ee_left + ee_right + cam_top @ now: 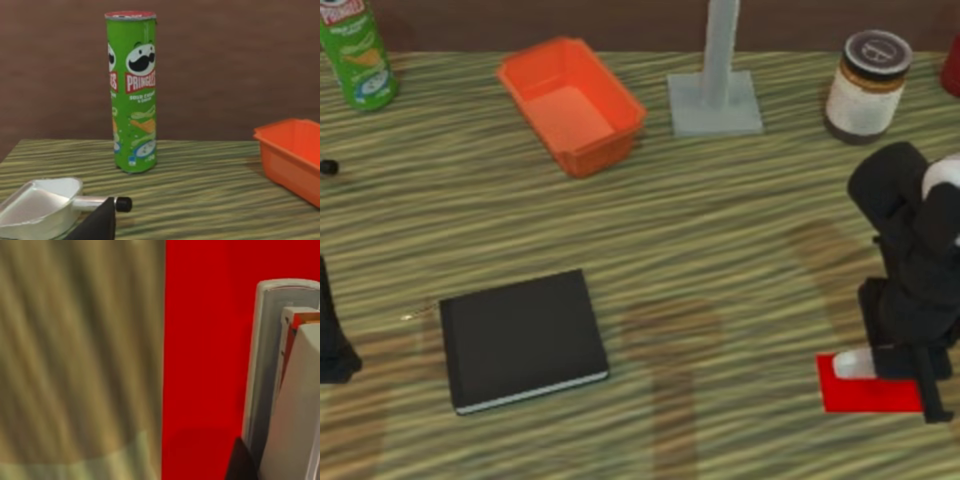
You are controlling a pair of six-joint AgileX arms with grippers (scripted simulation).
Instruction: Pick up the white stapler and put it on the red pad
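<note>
From above, we see our right gripper point(905, 365) low at the table's right side, over the red pad point(865, 396), a flat, thin, plain rectangle. The white stapler point(855, 363), a smooth rounded bar, lies on the pad's upper left part with one end hidden under the black gripper. We cannot tell from here how far the fingers are spread or whether they grip the stapler. Our left arm point(332, 335) sits parked at the left edge. The table point(720, 250) has a streaked, woven-looking green and tan surface. On it lie a matte black book point(520, 338) with a pale page edge, an orange tray point(572, 102) with raised walls, a grey post point(717, 85) on a square base, a green chip can point(356, 52) and a jar point(867, 85) with a dark lid.

From the left wrist, we see the tall green cylinder of the chip can point(132, 92) upright on the table, a corner of the orange tray point(292, 155), and a shiny metal scoop point(42, 207) close by.

From the right wrist, the red pad point(205, 365) fills the middle, and the stapler point(272, 370) lies on it, pale and smooth, with a dark finger point(241, 462) beside it.
</note>
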